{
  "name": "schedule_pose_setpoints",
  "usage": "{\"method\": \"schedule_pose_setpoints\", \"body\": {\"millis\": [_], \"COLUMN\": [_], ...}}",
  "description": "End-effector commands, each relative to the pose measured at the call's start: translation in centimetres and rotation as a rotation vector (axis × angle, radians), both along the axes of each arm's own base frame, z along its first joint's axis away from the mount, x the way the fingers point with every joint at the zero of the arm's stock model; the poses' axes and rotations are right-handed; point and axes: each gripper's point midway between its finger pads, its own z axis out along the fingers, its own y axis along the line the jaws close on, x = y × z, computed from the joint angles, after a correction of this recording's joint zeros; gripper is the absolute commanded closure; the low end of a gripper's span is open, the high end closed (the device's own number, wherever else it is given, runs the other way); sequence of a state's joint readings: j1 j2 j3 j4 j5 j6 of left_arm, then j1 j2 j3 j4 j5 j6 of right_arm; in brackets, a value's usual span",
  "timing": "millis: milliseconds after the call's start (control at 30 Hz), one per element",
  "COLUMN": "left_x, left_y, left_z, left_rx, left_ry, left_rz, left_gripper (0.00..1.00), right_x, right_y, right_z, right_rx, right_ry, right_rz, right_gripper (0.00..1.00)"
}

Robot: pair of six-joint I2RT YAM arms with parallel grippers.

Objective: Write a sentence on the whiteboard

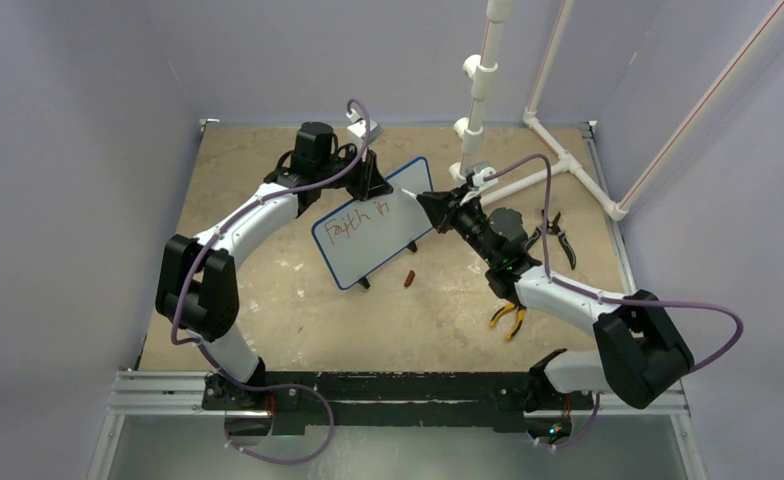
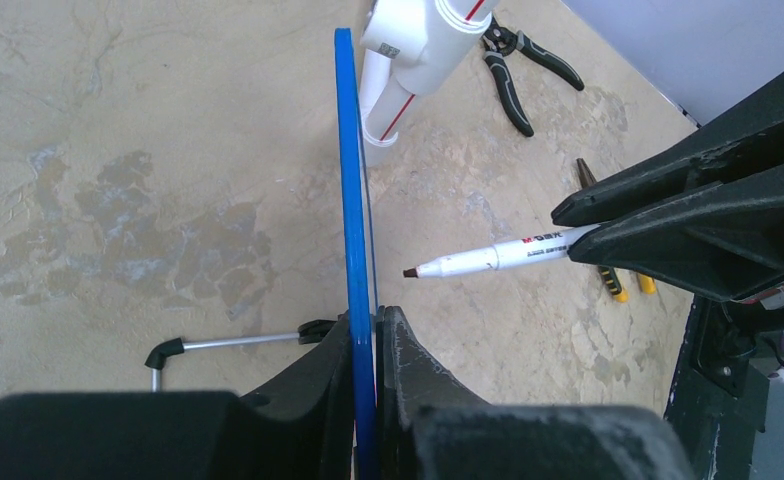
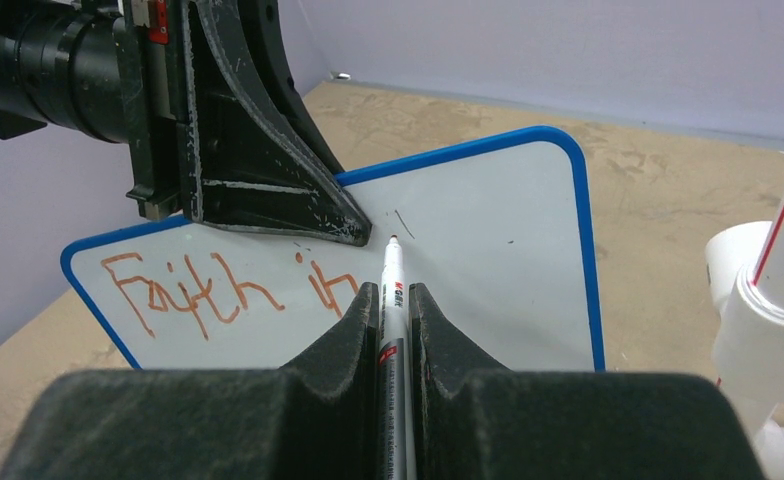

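Whiteboard (image 1: 383,250) stands tilted near the middle of the table (image 1: 268,300), on its little black feet, between the two arms. Red words (image 3: 228,290) on it say "Faith in", so the sentence is only part done. The space after "in" is almost bare.

The left gripper (image 2: 366,320) pinches the blue top edge of the board tight, one finger on each side. The right gripper (image 3: 393,300) is closed on a marker (image 3: 392,285). The marker tip (image 2: 411,272) points at the board just after "in". In the left wrist view it is a little way off and not touching.

I think the job now is writing the next word. The next move needs the tip pressed softly on the bare spot. Then it needs small, careful strokes while the left arm holds the board steady.
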State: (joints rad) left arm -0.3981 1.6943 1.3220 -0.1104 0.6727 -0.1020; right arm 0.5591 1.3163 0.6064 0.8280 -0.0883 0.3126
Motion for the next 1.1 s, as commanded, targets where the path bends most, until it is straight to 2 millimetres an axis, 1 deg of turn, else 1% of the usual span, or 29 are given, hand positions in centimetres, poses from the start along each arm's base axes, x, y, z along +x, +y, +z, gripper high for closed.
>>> {"method": "schedule_pose_setpoints", "body": {"millis": [0, 133, 267, 467, 633, 733, 967, 1067], "left_x": [-0.7, -0.9, -0.9, -1.0, -1.0, -1.0, -0.9, -0.9], "left_y": [-0.3, -0.4, -0.4, -0.5, -0.5, -0.5, -0.5, -0.5], "left_z": [-2.8, -2.8, -2.8, -2.7, -2.7, -2.7, -2.7, -2.8], "left_rx": [0.055, 0.059, 0.06, 0.06, 0.061, 0.062, 0.062, 0.063], "left_ry": [0.034, 0.034, 0.033, 0.03, 0.03, 0.03, 0.028, 0.03], "left_rz": [-0.039, -0.043, -0.044, -0.045, -0.045, -0.043, -0.043, -0.043], "left_gripper": [1.0, 1.0, 1.0, 1.0, 1.0, 1.0, 1.0, 1.0], "right_x": [0.8, 1.2, 1.8, 1.8, 1.4, 1.1, 0.6, 0.6], "right_y": [0.4, 0.7, 0.6, 0.4, 0.2, 0.1, -0.2, -0.3], "right_z": [3.3, 2.9, 2.0, -0.3, -2.3, -3.2, -4.5, -4.2], "right_rx": [0.037, 0.034, 0.023, -0.005, -0.022, -0.023, -0.03, -0.026], "right_ry": [-0.093, -0.088, -0.064, -0.01, 0.038, 0.06, 0.092, 0.086], "right_rz": [-0.005, -0.003, -0.022, -0.033, -0.03, -0.031, -0.035, -0.038], "right_gripper": [1.0, 1.0, 1.0, 1.0, 1.0, 1.0, 1.0, 1.0]}}
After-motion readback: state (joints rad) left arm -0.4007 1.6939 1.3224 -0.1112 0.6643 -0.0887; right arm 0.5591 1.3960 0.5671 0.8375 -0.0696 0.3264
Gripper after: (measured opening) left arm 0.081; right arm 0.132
